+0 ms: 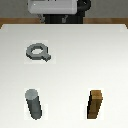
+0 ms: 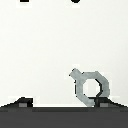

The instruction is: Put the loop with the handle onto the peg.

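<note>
The loop with the handle (image 1: pixel 37 51) is a flat grey ring lying on the white table, toward the exterior view's left, with its stub pointing to the exterior view's right. It also shows in the wrist view (image 2: pixel 90 88), close to one fingertip (image 2: pixel 103 102). The peg (image 1: pixel 34 104) is a dark grey cylinder standing upright near the front, on the exterior view's left. My gripper (image 2: pixel 62 104) is open and empty, its two dark fingertips wide apart, and it is held above the table at the far side from the peg. It touches nothing.
A brown wooden block (image 1: pixel 96 105) stands upright near the front on the exterior view's right, level with the peg. The arm's white body (image 1: pixel 52 7) is at the far edge of the white table (image 1: pixel 85 55).
</note>
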